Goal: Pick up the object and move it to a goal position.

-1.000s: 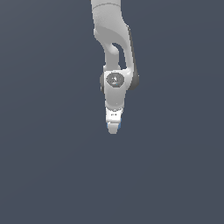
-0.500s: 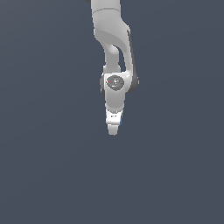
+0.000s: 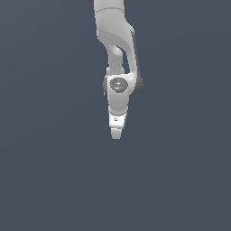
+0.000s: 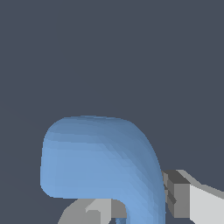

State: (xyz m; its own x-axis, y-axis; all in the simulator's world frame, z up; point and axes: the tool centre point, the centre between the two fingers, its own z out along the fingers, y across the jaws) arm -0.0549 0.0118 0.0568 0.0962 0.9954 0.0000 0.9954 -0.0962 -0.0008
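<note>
The blue object [image 4: 96, 157] is a rounded, chunky lump with a hollow on one side, and it fills much of the wrist view. My gripper [image 4: 135, 205] is shut on it, with one grey finger pad [image 4: 177, 194] against its side and the other finger [image 4: 94, 212] at its hollow. In the exterior view the white arm hangs down from the top, and the gripper [image 3: 116, 131] points straight down, held in mid-air. There the object is almost wholly hidden behind the fingers.
A plain dark grey-blue surface [image 3: 45, 180] fills the background in both views. No other objects, edges or goal marker show.
Almost nothing has changed. The arm and gripper have sunk very slightly, with the object still held.
</note>
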